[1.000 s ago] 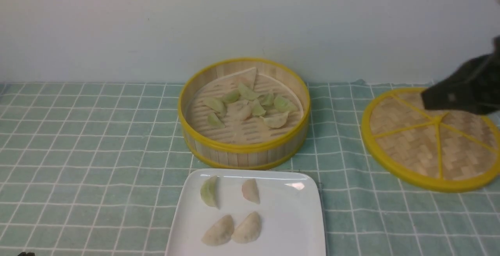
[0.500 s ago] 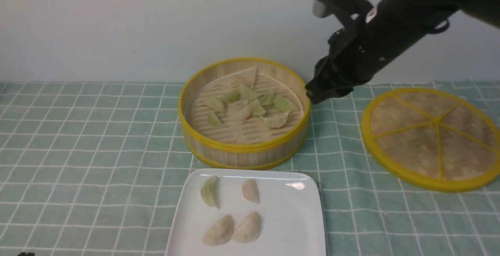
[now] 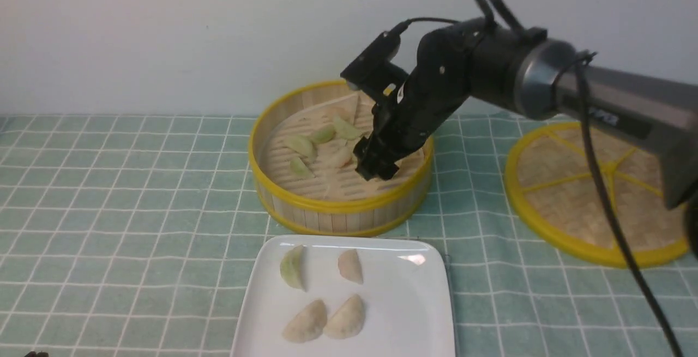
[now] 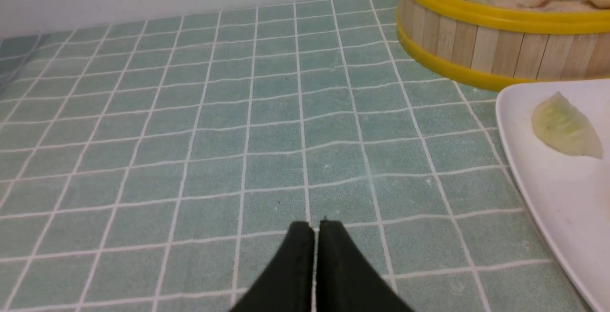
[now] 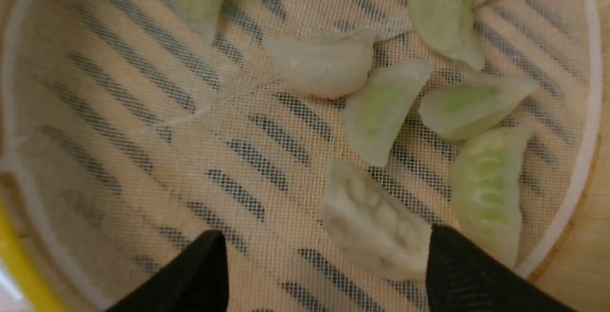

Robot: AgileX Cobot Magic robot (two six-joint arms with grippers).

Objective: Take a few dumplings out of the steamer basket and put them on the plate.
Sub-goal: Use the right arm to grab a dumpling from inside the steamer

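The steamer basket (image 3: 338, 207) holds several green and whitish dumplings (image 3: 301, 145). My right gripper (image 3: 376, 169) hangs low inside its right half and is open. In the right wrist view a whitish dumpling (image 5: 376, 228) lies on the mesh liner between the spread fingers (image 5: 325, 238), close against one finger, with green dumplings (image 5: 486, 193) beside it. In front of the basket, the white plate (image 3: 403, 302) carries several dumplings, one of them green (image 3: 292, 267). Over the cloth to the left of the plate (image 4: 548, 183), my left gripper (image 4: 314, 228) is shut and empty.
The basket's flat woven lid (image 3: 594, 193) lies on the checked green cloth to the right of the basket, under the right arm. A pale wall stands close behind the basket.
The right arm has swung left from over the lid, passed the basket's right rim and come down inside it. Its jaws have gone from shut to wide open.
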